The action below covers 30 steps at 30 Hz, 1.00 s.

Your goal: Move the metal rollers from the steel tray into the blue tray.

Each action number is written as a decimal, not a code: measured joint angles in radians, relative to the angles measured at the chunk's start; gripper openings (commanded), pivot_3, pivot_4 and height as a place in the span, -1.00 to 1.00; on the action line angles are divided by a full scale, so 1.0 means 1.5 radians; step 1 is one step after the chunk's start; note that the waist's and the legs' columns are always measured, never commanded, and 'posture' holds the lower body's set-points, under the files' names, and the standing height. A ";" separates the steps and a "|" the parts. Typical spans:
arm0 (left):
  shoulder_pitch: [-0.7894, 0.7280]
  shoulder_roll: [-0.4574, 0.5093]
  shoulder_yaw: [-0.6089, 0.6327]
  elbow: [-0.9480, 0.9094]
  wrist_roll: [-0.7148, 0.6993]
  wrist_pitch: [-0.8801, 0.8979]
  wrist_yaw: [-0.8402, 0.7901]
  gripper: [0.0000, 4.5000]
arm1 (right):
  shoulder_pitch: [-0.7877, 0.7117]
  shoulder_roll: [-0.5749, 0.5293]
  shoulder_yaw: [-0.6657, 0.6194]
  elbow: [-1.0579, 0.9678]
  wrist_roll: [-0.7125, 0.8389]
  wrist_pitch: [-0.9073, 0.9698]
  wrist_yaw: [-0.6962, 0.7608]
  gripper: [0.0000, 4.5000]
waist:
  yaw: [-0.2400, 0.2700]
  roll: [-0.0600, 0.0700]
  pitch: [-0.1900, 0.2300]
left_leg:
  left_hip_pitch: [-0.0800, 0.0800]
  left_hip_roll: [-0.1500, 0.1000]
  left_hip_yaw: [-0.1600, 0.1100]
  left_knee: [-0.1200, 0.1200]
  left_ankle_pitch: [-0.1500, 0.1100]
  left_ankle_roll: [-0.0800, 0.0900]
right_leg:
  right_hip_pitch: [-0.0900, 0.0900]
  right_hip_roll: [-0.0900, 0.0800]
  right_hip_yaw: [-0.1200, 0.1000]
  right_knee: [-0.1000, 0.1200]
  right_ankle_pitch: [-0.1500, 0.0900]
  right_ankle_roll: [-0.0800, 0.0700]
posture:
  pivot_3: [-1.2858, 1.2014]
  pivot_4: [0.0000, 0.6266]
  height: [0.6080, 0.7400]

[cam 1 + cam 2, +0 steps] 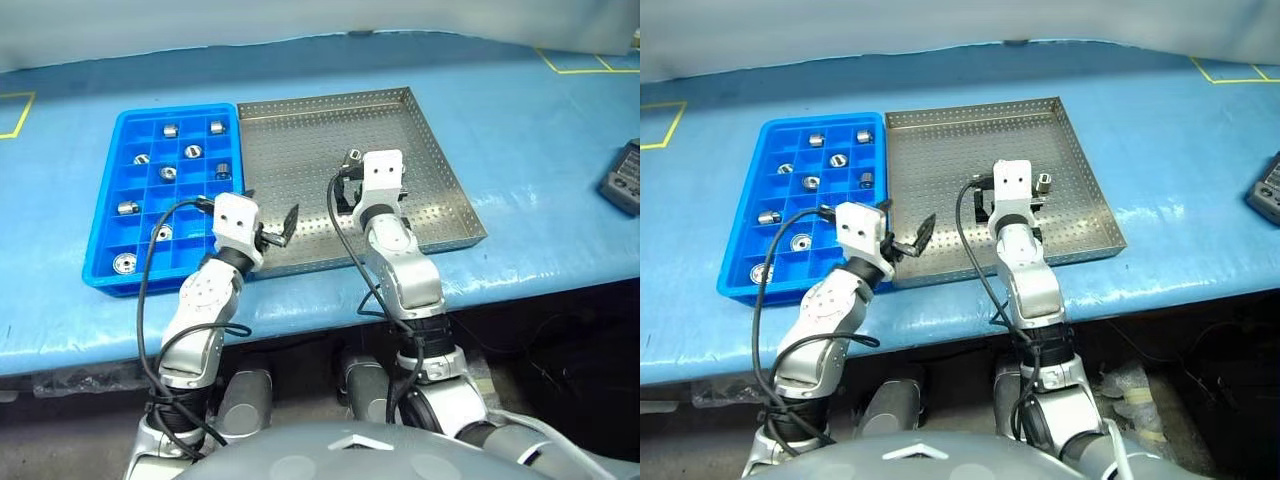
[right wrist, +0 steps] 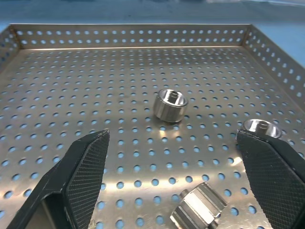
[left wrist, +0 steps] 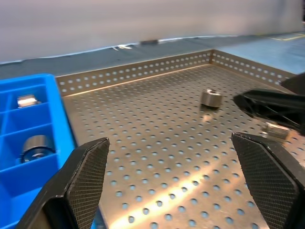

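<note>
While three metal rollers (image 2: 170,105) remain in the steel tray (image 1: 420,120) | right gripper (image 2: 174,183) released, nearest; one roller dead ahead, bore upward; left gripper (image 1: 270,228) released, farther; blue tray (image 1: 105,270) beside it

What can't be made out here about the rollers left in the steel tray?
- Total left: the right claw and its wrist cover part of the steel tray floor in the head views.
- Right wrist view: one roller is cut off by the bottom edge; another sits partly behind a fingertip.
- Left wrist view: a roller is blurred, partly behind the right claw's finger.
</note>
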 measured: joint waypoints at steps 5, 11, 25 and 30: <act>0.022 0.025 -0.027 -0.033 -0.008 0.002 -0.038 0.99 | -0.011 0.017 -0.013 0.036 -0.011 -0.009 -0.033 1.00 | 0.001 0.000 0.000 | 0.000 0.000 0.000 0.000 0.000 0.000 | 0.000 0.000 0.000 0.000 0.000 0.000 | 0.09 -0.52 1.00; 0.043 0.064 -0.057 -0.055 -0.029 0.014 -0.090 0.99 | -0.010 0.026 -0.022 0.062 -0.013 0.002 -0.053 1.00 | 0.003 0.001 0.000 | 0.000 0.000 0.000 0.000 0.000 0.000 | 0.000 0.000 0.000 0.000 0.000 -0.001 | 0.09 -0.52 1.00; 0.043 0.067 -0.068 -0.060 -0.030 0.021 -0.093 1.00 | 0.002 0.028 -0.069 0.129 -0.002 -0.017 -0.087 0.13 | 0.003 0.002 0.000 | 0.000 0.000 0.000 0.000 0.000 0.000 | 0.000 0.000 0.000 0.000 0.000 -0.001 | 0.09 -0.52 1.00; 0.044 0.060 -0.068 -0.060 -0.029 0.021 -0.091 1.00 | 0.002 0.028 -0.067 0.128 0.004 -0.016 -0.082 -0.60 | 0.003 0.002 0.000 | 0.000 0.000 0.000 0.000 0.000 0.000 | 0.000 0.000 0.000 0.000 -0.001 -0.001 | 0.11 -0.52 1.00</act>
